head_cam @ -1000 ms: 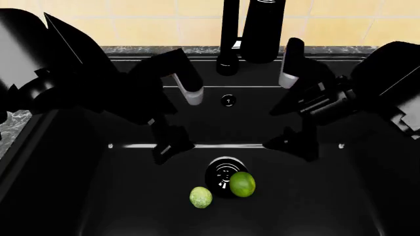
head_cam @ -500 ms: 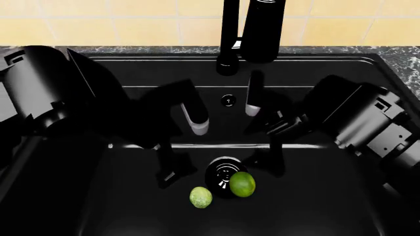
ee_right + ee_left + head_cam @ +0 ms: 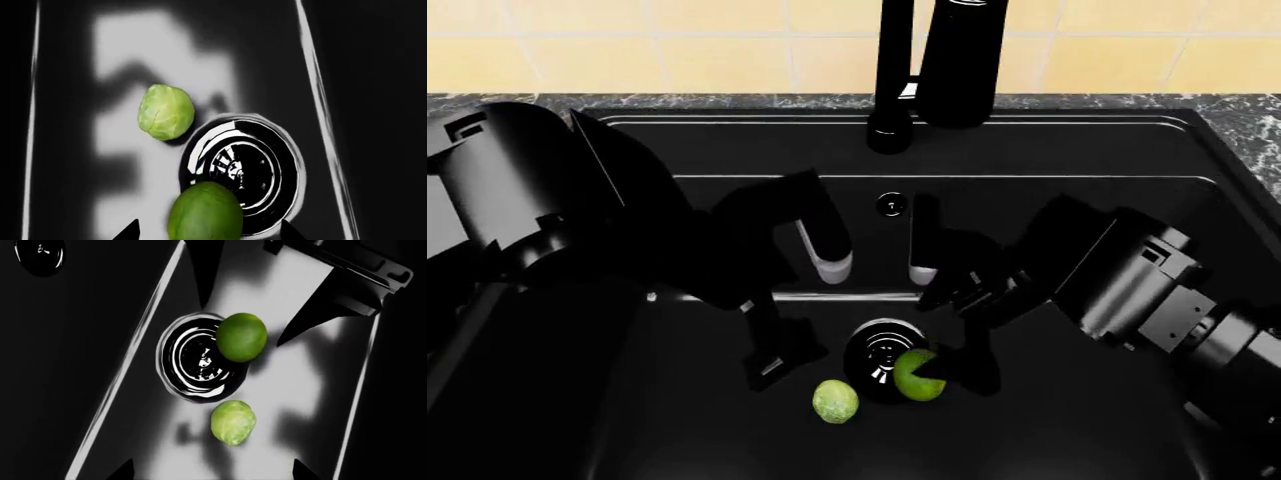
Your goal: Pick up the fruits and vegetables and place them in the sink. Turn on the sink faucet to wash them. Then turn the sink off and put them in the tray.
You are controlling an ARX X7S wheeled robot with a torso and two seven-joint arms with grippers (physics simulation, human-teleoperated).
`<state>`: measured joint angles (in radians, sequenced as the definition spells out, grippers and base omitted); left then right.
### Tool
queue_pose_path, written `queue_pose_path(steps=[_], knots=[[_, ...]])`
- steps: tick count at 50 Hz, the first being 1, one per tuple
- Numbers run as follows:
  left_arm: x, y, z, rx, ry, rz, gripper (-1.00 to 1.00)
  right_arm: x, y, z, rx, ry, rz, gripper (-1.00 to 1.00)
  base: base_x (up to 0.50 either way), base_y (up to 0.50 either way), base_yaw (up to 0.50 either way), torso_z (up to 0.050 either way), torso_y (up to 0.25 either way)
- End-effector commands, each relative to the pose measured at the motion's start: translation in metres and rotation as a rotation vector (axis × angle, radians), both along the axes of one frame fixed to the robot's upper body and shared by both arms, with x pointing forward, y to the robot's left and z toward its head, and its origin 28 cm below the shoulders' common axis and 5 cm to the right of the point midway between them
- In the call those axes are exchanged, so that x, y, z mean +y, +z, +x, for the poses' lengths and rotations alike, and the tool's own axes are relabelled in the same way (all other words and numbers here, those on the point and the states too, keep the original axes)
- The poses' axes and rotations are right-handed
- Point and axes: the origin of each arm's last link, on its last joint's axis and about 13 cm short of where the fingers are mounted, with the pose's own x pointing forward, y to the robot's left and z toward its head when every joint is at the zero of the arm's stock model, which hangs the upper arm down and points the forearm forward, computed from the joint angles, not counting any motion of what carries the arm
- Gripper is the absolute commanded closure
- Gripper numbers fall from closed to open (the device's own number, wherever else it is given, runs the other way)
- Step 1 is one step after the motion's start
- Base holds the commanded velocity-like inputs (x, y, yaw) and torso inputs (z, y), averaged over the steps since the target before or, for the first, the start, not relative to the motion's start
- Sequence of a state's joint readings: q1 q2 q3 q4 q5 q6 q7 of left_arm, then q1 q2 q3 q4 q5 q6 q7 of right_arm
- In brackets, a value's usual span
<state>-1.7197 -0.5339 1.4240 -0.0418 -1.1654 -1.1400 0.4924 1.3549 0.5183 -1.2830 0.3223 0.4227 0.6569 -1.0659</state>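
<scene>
The bright green lime (image 3: 918, 375) lies at the rim of the round drain (image 3: 881, 345) on the floor of the black sink (image 3: 667, 440). The paler leafy sprout (image 3: 835, 401) rests just to its left. My right gripper (image 3: 936, 322) is open and low over the lime (image 3: 204, 212), whose near end sits between its two tips (image 3: 207, 232); the sprout (image 3: 165, 112) lies beyond. My left gripper (image 3: 801, 315) is open above the sink floor, left of the drain. Its view shows lime (image 3: 241, 336), sprout (image 3: 233, 422) and empty jaws (image 3: 213, 472). The black faucet (image 3: 941, 60) stands behind. The tray is out of view.
A small overflow hole (image 3: 890, 204) marks the sink's back wall. A speckled stone counter (image 3: 1257, 135) runs behind and to the right, under a cream tiled wall (image 3: 694, 40). Both arm bodies crowd the basin's left and right sides.
My right arm has swung left and down into the basin until its open fingers reach the lime. The left arm dropped a little. Lime and sprout have not moved.
</scene>
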Motion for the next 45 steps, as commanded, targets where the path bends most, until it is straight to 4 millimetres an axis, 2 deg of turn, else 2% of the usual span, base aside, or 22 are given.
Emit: queue_pose_path(steps=[1,17,38,44,45], knots=[[0.001,-0.002,0.0,0.002,0.004,0.001,-1.0,0.005,-0.014,-0.001,0.015,0.034,-0.05,-1.0,0.0,0.0,0.0,0.0,0.0],[0.002,-0.004,0.0,0.008,0.01,0.001,-1.0,0.01,-0.04,-0.004,0.054,0.054,-0.082,-1.0,0.0,0.0,0.0,0.0,0.0],[0.004,-0.006,0.003,0.014,0.019,-0.003,-1.0,0.015,-0.061,0.006,0.06,0.044,-0.114,-1.0,0.0,0.0,0.0,0.0,0.0],[0.004,-0.007,0.003,0.017,0.02,-0.003,-1.0,0.013,-0.065,0.001,0.118,0.048,-0.142,-1.0,0.0,0.0,0.0,0.0,0.0],[0.004,-0.007,0.004,0.017,0.02,-0.003,-1.0,0.013,-0.065,0.001,0.118,0.049,-0.139,1.0,0.0,0.0,0.0,0.0,0.0]])
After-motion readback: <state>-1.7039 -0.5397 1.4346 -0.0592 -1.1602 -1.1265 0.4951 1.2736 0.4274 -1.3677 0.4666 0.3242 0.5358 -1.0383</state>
